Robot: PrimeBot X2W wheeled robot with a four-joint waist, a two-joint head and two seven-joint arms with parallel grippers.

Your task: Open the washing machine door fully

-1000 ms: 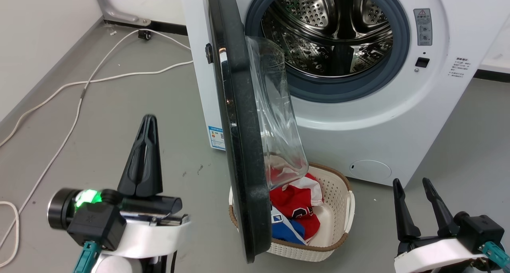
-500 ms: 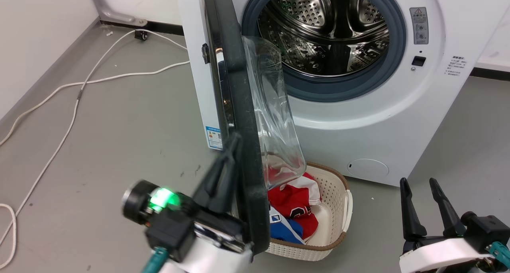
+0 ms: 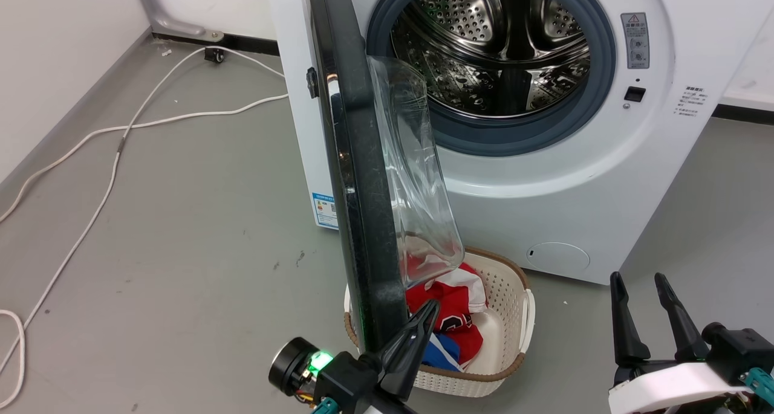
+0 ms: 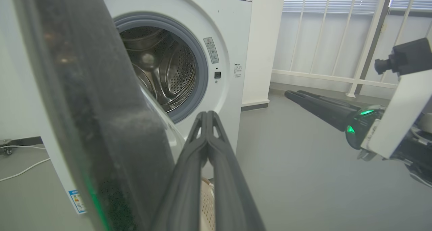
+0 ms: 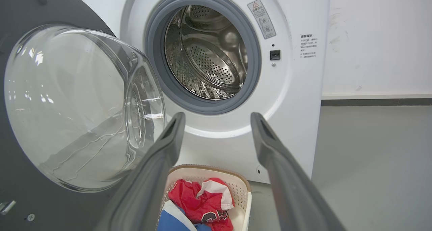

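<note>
In the head view, the washing machine door point(image 3: 357, 190) is seen almost edge-on, swung out from the front of the washing machine point(image 3: 544, 178), so that the steel drum point(image 3: 496, 45) is uncovered. A cream laundry basket point(image 3: 511, 290) holding red and blue clothes point(image 3: 447, 311) is set on the floor under the door's glass bowl point(image 3: 417, 190). The left gripper point(image 3: 430, 308) is held low at the door's bottom edge, on the bowl side, with its fingers pressed together and nothing between them; whether the door is touched cannot be told. The right gripper point(image 3: 638, 278) is kept well apart at the lower right, fingers spread and empty. A white cable point(image 3: 115, 160) is laid across the grey floor to the left.

In the left wrist view, the left gripper point(image 4: 206, 114) is seen with its closed fingers just beside the dark rim of the washing machine door point(image 4: 101, 123), the washing machine point(image 4: 233, 28) standing beyond.

In the right wrist view, the right gripper point(image 5: 217, 116) is shown wide open and holding nothing, pointed at the machine's front below the drum point(image 5: 209, 55), with the glass bowl point(image 5: 77, 106) to one side and the laundry basket point(image 5: 236, 185) below
</note>
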